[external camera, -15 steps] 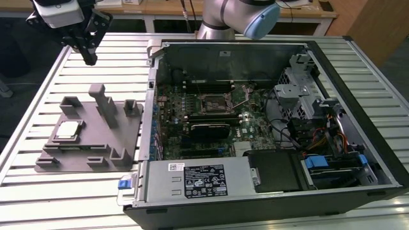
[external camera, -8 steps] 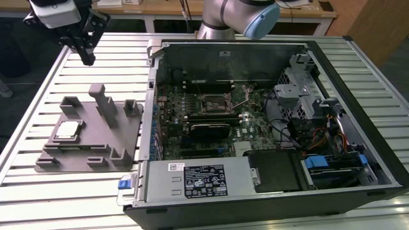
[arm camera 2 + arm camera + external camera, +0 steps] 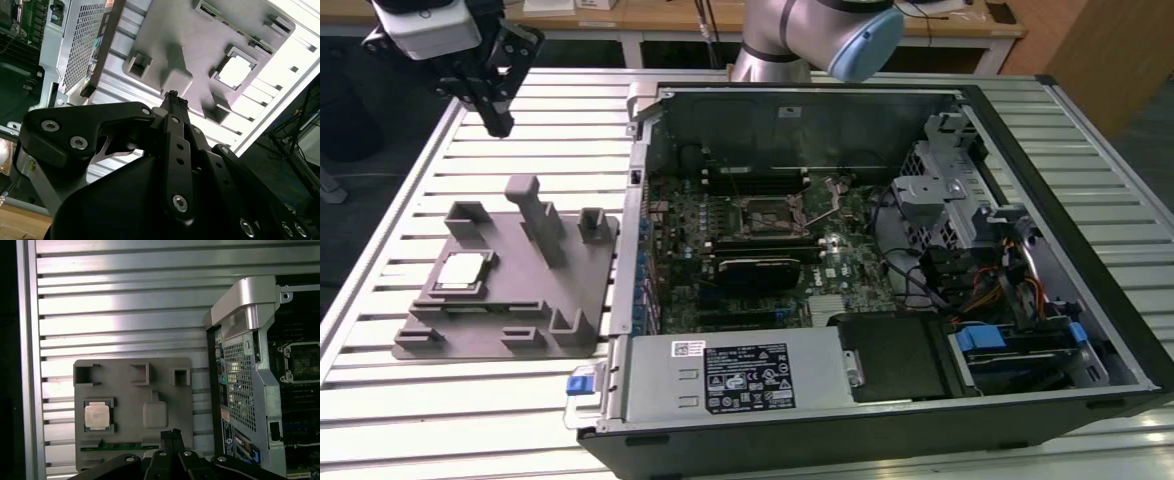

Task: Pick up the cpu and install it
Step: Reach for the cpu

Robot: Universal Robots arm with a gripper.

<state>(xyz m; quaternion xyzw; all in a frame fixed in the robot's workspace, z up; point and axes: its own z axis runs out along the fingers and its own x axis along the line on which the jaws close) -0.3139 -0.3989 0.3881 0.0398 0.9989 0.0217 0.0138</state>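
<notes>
**Gripper.** Your black two-finger gripper [image 3: 498, 127] had its fingers drawn together at the tips with nothing between them, as both wrist views also showed [image 3: 172, 96] [image 3: 172, 432]. It hung over the slatted aluminium table [image 3: 574, 120], well apart from the cpu.

**Cpu.** The small square cpu [image 3: 463, 273] [image 3: 97, 416], silvery on top with a tan rim, lay flat and untouched in a recess of the grey plastic fixture plate [image 3: 520, 318].

**Case.** The open black computer tower [image 3: 854, 445] lay on its side just beside the fixture, on the exterior view's right. Its silver-framed socket [image 3: 765, 211] sat mid-board.

**Labels.** A white sticker [image 3: 678, 348] and a black printed label [image 3: 750, 378] were on the grey metal power-supply box [image 3: 654, 385]. I could not read either.

**Room.** You had bare slats beyond the fixture on the exterior view's left. The case wall ran close along its other edge.
</notes>
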